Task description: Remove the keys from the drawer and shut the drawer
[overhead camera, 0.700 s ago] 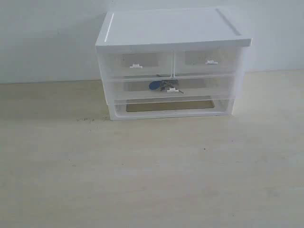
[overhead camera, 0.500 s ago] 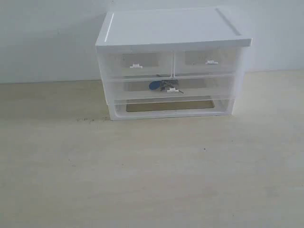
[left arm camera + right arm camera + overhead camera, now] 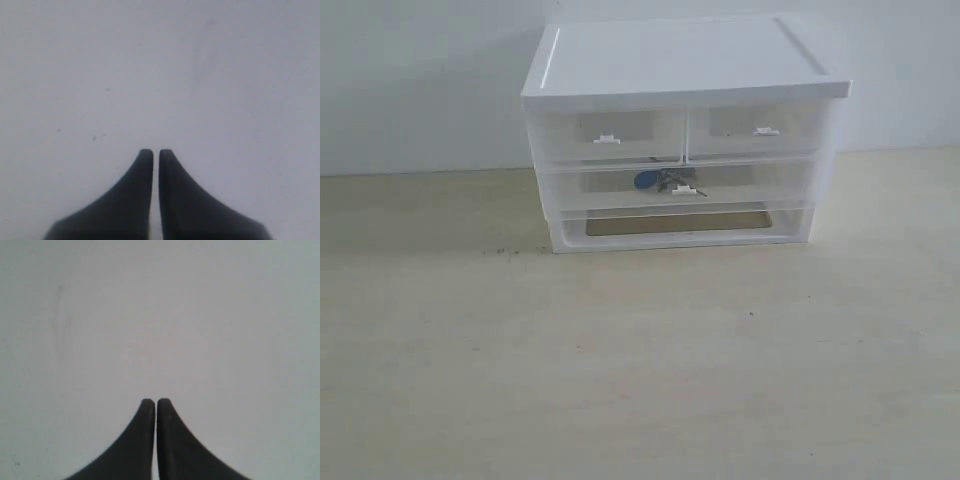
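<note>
The white drawer unit (image 3: pixel 685 60) stands at the back of the table in the exterior view. Its wide frosted drawer (image 3: pixel 760 187) spans the full width and has a small white tab handle (image 3: pixel 684 189). Through the drawer's front I make out the keys (image 3: pixel 660 180) with their round blue tag, left of centre. Neither arm appears in the exterior view. My left gripper (image 3: pixel 156 151) is shut with nothing in it, over a bare pale surface. My right gripper (image 3: pixel 155 401) is likewise shut and holds nothing.
Two half-width translucent drawers (image 3: pixel 612 133) (image 3: pixel 755 128) sit above the wide one. An open slot (image 3: pixel 678 222) lies under it at the unit's base. The pale wooden table (image 3: pixel 640 360) stretches in front, with a white wall behind.
</note>
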You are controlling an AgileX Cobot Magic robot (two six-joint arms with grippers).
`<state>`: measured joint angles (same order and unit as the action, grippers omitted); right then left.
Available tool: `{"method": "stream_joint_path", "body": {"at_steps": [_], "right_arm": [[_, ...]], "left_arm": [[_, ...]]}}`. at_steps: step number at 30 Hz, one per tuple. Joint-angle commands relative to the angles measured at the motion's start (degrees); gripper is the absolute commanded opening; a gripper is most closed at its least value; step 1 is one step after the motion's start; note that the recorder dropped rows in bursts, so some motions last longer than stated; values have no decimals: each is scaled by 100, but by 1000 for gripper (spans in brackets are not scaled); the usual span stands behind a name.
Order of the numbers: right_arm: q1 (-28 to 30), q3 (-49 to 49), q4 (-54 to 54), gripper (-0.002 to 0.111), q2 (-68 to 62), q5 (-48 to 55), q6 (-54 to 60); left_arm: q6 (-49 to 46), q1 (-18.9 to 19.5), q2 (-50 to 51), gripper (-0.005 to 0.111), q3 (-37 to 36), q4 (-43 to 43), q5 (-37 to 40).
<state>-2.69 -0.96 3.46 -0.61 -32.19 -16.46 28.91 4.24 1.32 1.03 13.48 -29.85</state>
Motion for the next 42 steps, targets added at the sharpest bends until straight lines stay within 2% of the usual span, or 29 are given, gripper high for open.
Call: {"method": "stream_joint_path", "body": {"at_steps": [1, 3, 4, 6, 8, 13, 14, 17, 21, 23, 30, 32, 36, 42], "right_arm": [[37, -636, 342, 0, -619, -203, -367], [37, -1146, 997, 0, -1416, -203, -850], [37, -1478, 1627, 0, -2016, -203, -1317], [37, -1963, 2762, 0, -3040, -214, -2180], [37, -2338, 3648, 0, -4020, -306, -2972], [37, -2892, 4130, 0, -5756, -685, -3300], [37, -3020, 4190, 0, -6205, -742, -3318], [37, -3347, 4216, 0, -7115, -823, -3318], [37, -3635, 4261, 0, -8049, -1004, -3810], [37, -3805, 4358, 0, -8451, -1251, -3864], [37, -4719, 4577, 0, -9696, -1361, -4146], [37, -5058, 4577, 0, -10015, -1350, -4146], [37, -5327, 4546, 0, -10300, -1263, -3986], [37, -5383, 4523, 0, -10401, -1240, -3874]], "left_arm": [[565, -25, 694, 4, 560, 1176, -665], [565, -25, 1465, 4, 920, 2008, -1469], [565, -25, 2102, 4, 1145, 2717, -2189], [539, -25, 3023, 4, 1441, 3345, -2860], [279, -25, 3783, 4, 1593, 3534, -3142], [-650, -25, 5437, 4, 1925, 4384, -4006], [-869, -34, 5842, 5, 2000, 4447, -4011], [-1636, -170, 6945, 15, 2188, 4450, -4011], [-3075, -797, 8122, 41, 2579, 4356, -4011], [-4083, -1137, 8613, 47, 2791, 4150, -3884], [-7388, -2156, 10356, 48, 3799, 2828, -3863], [-7885, -2347, 10955, 48, 4353, 2738, -3864], [-8146, -2682, 12004, 48, 5596, 2765, -3683], [-8146, -2896, 13024, 48, 7264, 3045, -2474]]}}
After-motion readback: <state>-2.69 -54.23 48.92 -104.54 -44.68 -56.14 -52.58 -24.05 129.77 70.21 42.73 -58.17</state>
